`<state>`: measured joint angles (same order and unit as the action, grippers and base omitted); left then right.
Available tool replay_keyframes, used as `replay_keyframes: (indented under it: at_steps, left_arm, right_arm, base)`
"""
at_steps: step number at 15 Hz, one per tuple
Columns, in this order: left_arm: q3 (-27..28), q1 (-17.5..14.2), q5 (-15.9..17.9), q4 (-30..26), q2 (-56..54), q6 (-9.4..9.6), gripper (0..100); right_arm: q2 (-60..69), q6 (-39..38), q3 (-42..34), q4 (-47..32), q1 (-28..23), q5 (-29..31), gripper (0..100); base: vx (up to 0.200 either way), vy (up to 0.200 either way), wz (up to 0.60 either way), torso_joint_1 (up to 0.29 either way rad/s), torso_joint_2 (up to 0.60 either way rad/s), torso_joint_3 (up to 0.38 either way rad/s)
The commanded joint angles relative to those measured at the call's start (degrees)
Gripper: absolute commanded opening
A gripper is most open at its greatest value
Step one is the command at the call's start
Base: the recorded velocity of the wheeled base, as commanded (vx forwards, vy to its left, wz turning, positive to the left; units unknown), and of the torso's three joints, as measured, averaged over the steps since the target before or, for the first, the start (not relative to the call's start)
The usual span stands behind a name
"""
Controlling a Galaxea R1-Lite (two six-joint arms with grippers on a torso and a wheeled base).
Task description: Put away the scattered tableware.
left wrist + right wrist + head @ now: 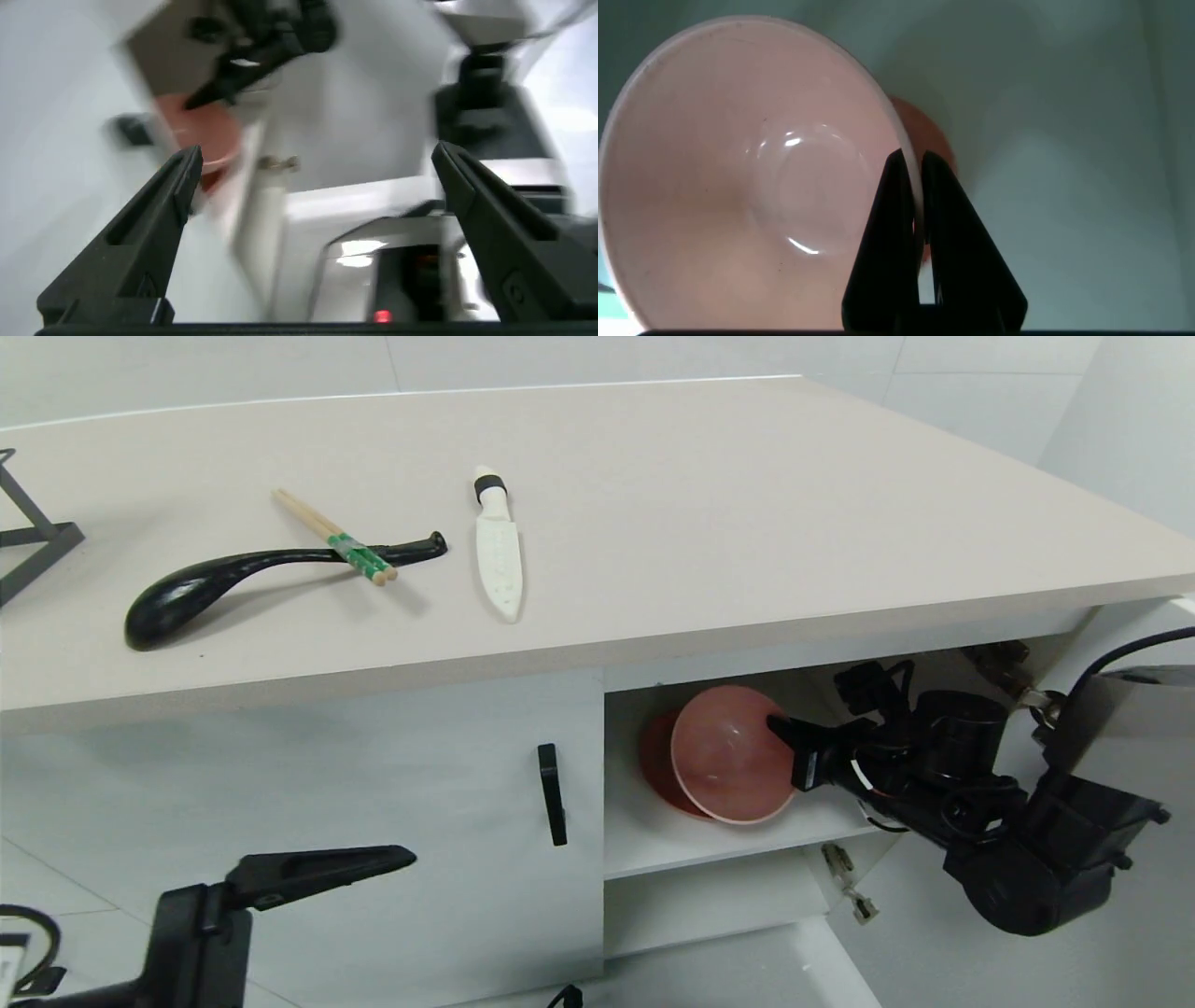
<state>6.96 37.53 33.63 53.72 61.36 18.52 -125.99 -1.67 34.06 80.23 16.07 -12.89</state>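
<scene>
**Pink bowl held on edge inside the open cupboard**

The pale pink round bowl (724,756) is seen in the open right-hand compartment under the desk (747,504). It is tipped on its side, with its hollow turned outward. Its rim is pinched by the right gripper (780,728), whose jaws are nearly closed, one inside the rim and one outside, as is seen from the right wrist view. The bowl's lower edge is close above the white shelf (672,849); whether it touches cannot be told. Just behind the bowl a darker red round dish (655,756) is partly covered by it.

The left gripper (313,168) is held low in front of the closed white cupboard door (373,784), below and left of its black handle (553,793). Its jaws are spread wide and nothing is held between them.

On the beige desk top three items are left lying. A black long-handled ladle (215,583) is laid on its side at the left. A pair of wooden chopsticks with a green band (336,537) is laid across its handle, touching it. A white sheathed knife with a black ring (497,555) is placed just right of them, apart from both. A dark metal stand (33,537) is seen at the far left edge.
</scene>
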Motion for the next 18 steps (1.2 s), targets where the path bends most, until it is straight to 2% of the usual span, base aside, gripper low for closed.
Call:
replay_keyframes:
  at_steps: [1, 5, 6, 7, 9, 10, 11, 12, 13, 14, 15, 17, 18]
  left_arm:
    - [-0.28, -5.45, -0.67, -2.66, -7.65, -0.06, 100]
    - [-2.30, -12.40, -1.82, -8.72, -22.42, -0.32, 100]
    - [-3.53, -16.09, -3.14, -13.38, -29.63, -0.15, 100]
    - [-3.80, -18.02, -3.14, -18.39, -34.99, 0.03, 100]
    - [-3.71, -19.52, -3.31, -29.20, -44.57, -0.59, 100]
    - [-3.88, -19.52, -3.58, -32.89, -48.44, -2.35, 100]
    - [-4.59, -20.13, -4.37, -35.71, -52.74, -5.95, 100]
    - [-4.76, -21.98, -6.92, -37.99, -56.17, -9.99, 100]
    - [-5.20, -22.24, -10.34, -37.73, -56.35, -12.54, 100]
    - [-5.47, -22.24, -12.45, -37.20, -56.35, -13.51, 100]
    - [-6.96, -22.24, -17.81, -37.55, -56.35, -14.65, 100]
    - [-6.96, -22.24, -18.96, -42.56, -56.35, -14.56, 100]
    - [-6.96, -22.24, -18.96, -44.41, -56.35, -14.47, 100]
  right_arm:
    - [-1.45, 0.00, 1.45, 0.02, 0.54, -0.03, 0]
    - [-2.95, 0.18, 2.41, 0.02, 0.46, -0.03, 0]
    - [-3.12, 0.26, 2.24, 0.02, 0.54, 0.05, 0]
    - [-3.03, 0.26, 2.15, 0.02, 0.54, 0.40, 0]
    - [-3.12, 0.18, 2.06, 0.02, 0.54, 1.28, 0]
    - [-3.12, 0.18, 2.15, 0.02, 0.54, 1.28, 0]
    - [-3.12, 0.18, 2.06, -0.07, 0.63, 1.28, 0]
    - [-3.03, 0.18, 2.06, 0.02, 0.63, 1.28, 0]
    - [-3.12, 0.18, 2.33, 0.02, 0.72, 1.46, 0]
    - [-3.12, 0.09, 2.33, 0.02, 0.72, 1.37, 0]
    - [-3.47, 0.18, 2.15, -0.16, 0.90, 1.46, 0]
    - [-3.74, 0.26, 1.80, -0.16, 0.98, 1.46, 0]
    - [-4.00, 0.26, 1.54, -0.16, 0.90, 1.46, 100]
  base:
    - [0.000, 0.000, 0.00, 0.000, 0.00, 0.000]
    - [0.000, 0.000, 0.00, 0.000, 0.00, 0.000]
    - [0.000, 0.000, 0.00, 0.000, 0.00, 0.000]
    - [0.000, 0.000, 0.00, 0.000, 0.00, 0.000]
    - [0.000, 0.000, 0.00, 0.000, 0.00, 0.000]
    - [0.000, 0.000, 0.00, 0.000, 0.00, 0.000]
    - [0.000, 0.000, 0.00, 0.000, 0.00, 0.000]
    - [0.000, 0.000, 0.00, 0.000, 0.00, 0.000]
    - [0.000, 0.000, 0.00, 0.000, 0.00, 0.000]
    - [0.000, 0.000, 0.00, 0.000, 0.00, 0.000]
    - [0.000, 0.000, 0.00, 0.000, 0.00, 0.000]
    - [0.000, 0.000, 0.00, 0.000, 0.00, 0.000]
    - [0.000, 0.000, 0.00, 0.000, 0.00, 0.000]
